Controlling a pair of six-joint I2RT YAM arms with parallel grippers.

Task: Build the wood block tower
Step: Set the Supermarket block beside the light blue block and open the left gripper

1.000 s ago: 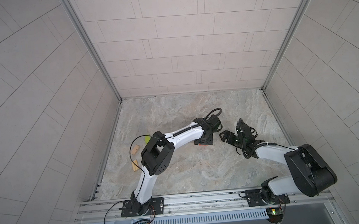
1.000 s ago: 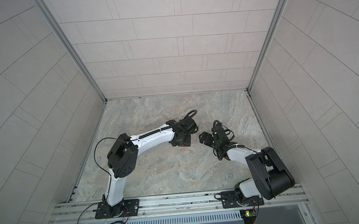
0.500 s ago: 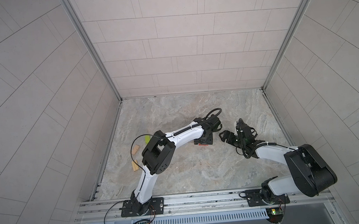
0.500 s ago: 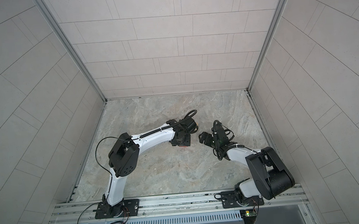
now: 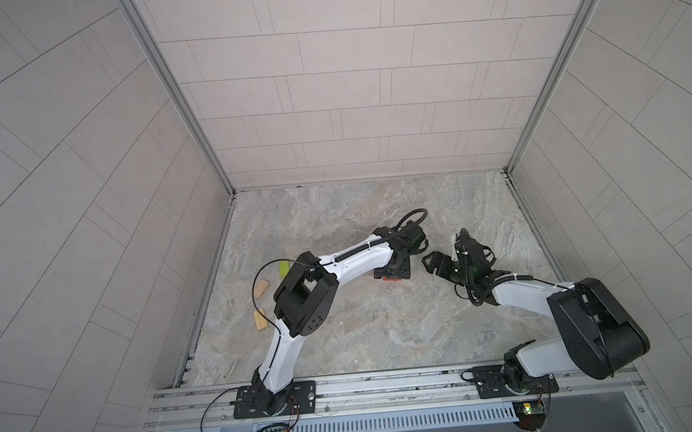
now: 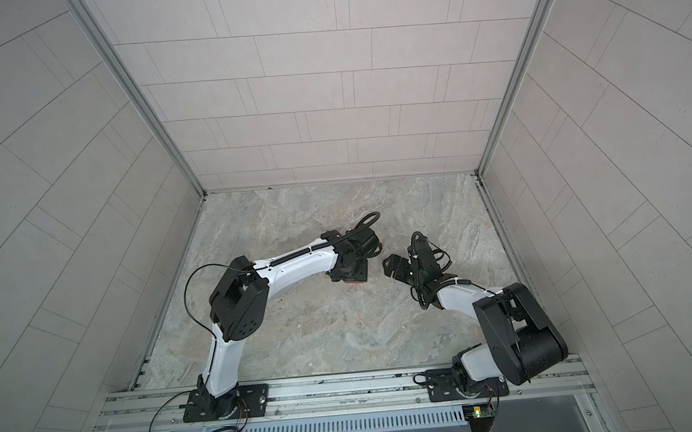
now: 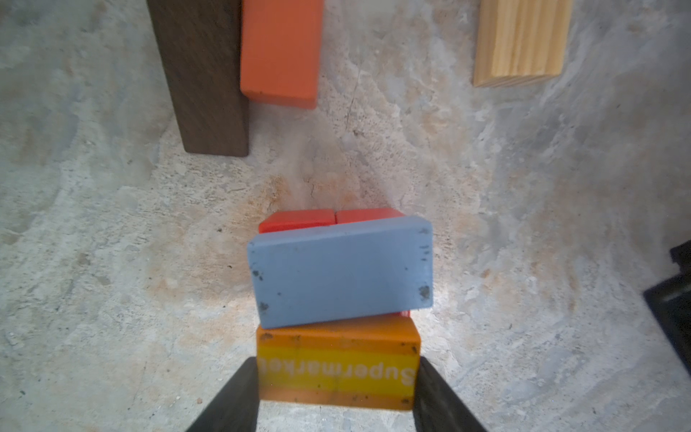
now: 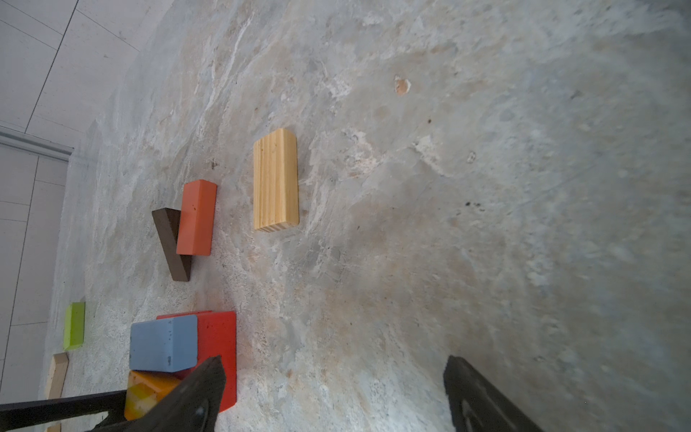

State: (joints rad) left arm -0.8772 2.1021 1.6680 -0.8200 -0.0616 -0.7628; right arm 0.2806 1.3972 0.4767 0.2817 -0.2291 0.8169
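The tower's base is two red blocks [image 7: 329, 218] lying side by side on the floor. A light blue block [image 7: 340, 273] lies across them, and an orange block [image 7: 336, 359] printed "Supermarket" sits next to it. My left gripper [image 7: 336, 368] is shut on the orange block, with a finger against each end. From above the gripper [image 5: 394, 270] covers the stack, and only a red edge [image 5: 391, 278] shows. My right gripper [image 8: 334, 368] stands open and empty just right of the stack [image 8: 218, 348].
Beyond the stack lie a dark brown block [image 8: 170, 243] touching an orange-red block [image 8: 196, 217], and a tan block [image 8: 276, 179]. At the left wall lie a green block [image 5: 283, 268] and two tan blocks [image 5: 262, 288] [image 5: 260, 319].
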